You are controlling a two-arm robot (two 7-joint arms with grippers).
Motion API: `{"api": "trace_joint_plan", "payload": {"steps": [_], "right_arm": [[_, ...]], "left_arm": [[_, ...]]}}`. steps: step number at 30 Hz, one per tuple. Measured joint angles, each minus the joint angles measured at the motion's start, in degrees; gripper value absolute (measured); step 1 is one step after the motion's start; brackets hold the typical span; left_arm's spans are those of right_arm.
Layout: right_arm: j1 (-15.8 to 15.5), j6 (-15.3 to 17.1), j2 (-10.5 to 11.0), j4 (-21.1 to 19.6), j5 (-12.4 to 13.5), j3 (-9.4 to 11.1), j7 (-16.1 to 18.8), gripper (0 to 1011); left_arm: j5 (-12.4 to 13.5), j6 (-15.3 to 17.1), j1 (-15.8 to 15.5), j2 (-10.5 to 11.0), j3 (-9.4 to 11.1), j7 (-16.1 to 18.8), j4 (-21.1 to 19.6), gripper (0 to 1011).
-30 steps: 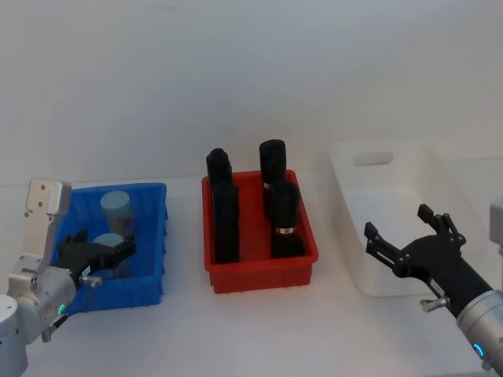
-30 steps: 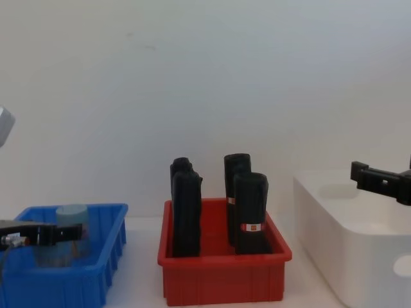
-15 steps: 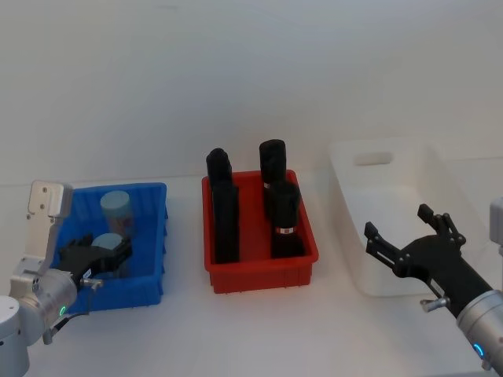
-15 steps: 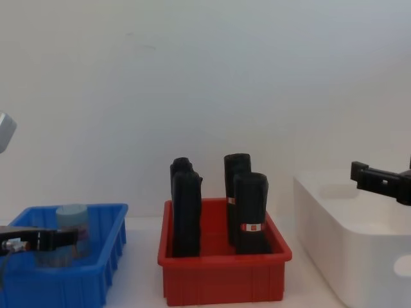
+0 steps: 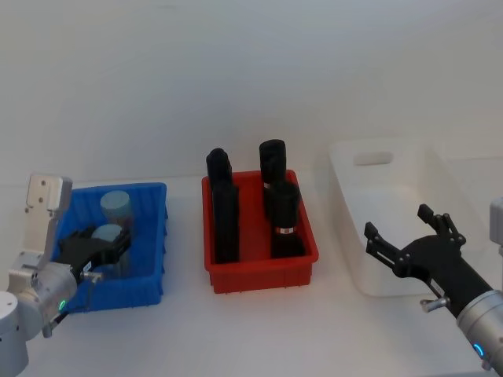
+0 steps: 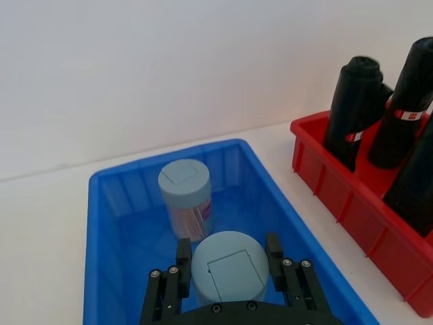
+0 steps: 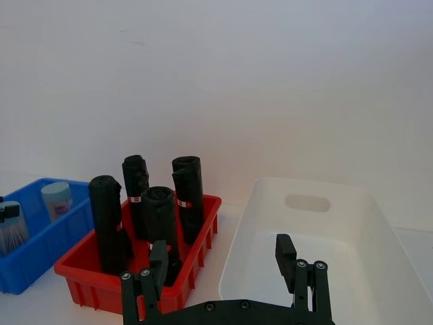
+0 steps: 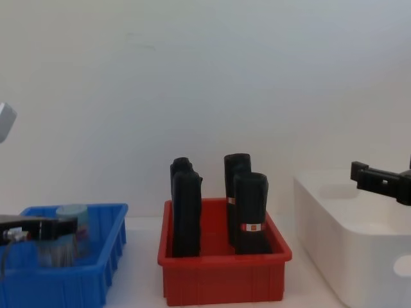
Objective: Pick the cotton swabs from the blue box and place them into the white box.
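Two cotton swab jars stand in the blue box (image 5: 159, 236) at the left. My left gripper (image 5: 96, 250) is shut on the nearer jar (image 6: 228, 271), its fingers pressing both sides of the pale blue cap, and holds it a little above the box floor (image 8: 54, 251). The second jar (image 5: 116, 206), with a pinkish label (image 6: 186, 203), stands free behind it. The white box (image 5: 350, 228) is at the far right. My right gripper (image 5: 398, 222) hovers open over its near left part, holding nothing (image 7: 222, 247).
A red bin (image 5: 263, 272) with several tall black packs (image 8: 250, 215) stands between the blue box (image 8: 96, 277) and the white box (image 8: 334, 234). A plain white wall closes the back of the table.
My left gripper has closed on the nearer jar and risen slightly with it inside the blue box. The right arm has not moved.
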Motion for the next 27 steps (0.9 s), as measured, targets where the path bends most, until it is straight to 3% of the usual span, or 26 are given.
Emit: {"api": "trace_joint_plan", "payload": {"steps": [14, 27], "right_arm": [[0.0, 0.0, 0.0, 0.0, 0.0, 0.0, 0.0, 1001], [0.0, 0.0, 0.0, 0.0, 0.0, 0.0, 0.0, 1002]], "left_arm": [[2.0, 0.9, 0.8, 1.9, -1.1, -3.8, -8.1, 659], [3.6, 1.9, 0.3, 3.8, -1.8, -12.9, -14.8, 659]]}}
